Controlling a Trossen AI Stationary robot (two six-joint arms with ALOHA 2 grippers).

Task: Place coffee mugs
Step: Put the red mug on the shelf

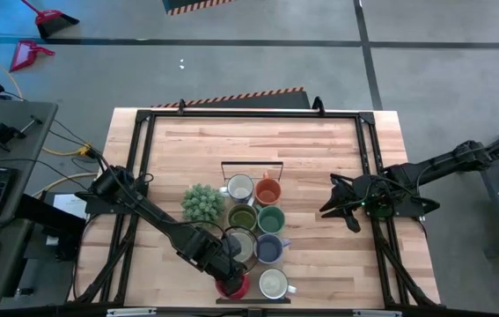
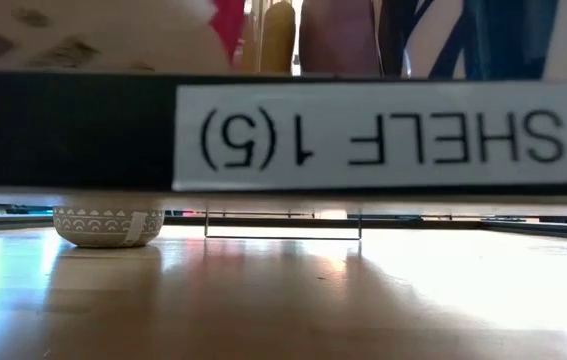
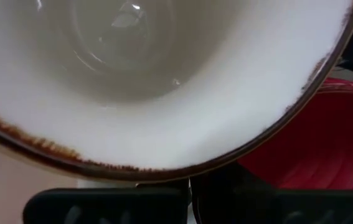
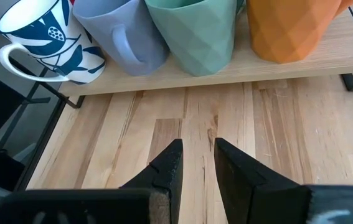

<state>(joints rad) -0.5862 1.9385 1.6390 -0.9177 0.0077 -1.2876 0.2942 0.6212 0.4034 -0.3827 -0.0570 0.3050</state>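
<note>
The left gripper [image 1: 228, 269], fingers closed beside the cream mug's [image 3: 164, 87] rim, sat beside the red mug [image 3: 325, 143]; the right gripper [image 4: 195, 163] waited, fingers parted, empty, facing the shelf [image 4: 238, 71].

I see eight mugs standing upright in two columns on the shelf. Far row: cream-white mug [image 1: 239, 187] beside orange mug [image 1: 267, 191]. Second row: olive green mug [image 1: 242, 217] beside teal green mug [image 1: 271, 219]. Third row: a cream mug with a brown-speckled rim [image 3: 164, 93], partly hidden in the high view, beside blue-grey mug [image 1: 268, 249]. Nearest row: red mug [image 1: 234, 286] beside a white mug [image 1: 274, 283] bearing a dark blue leaf pattern, its handle pointing right.
</note>
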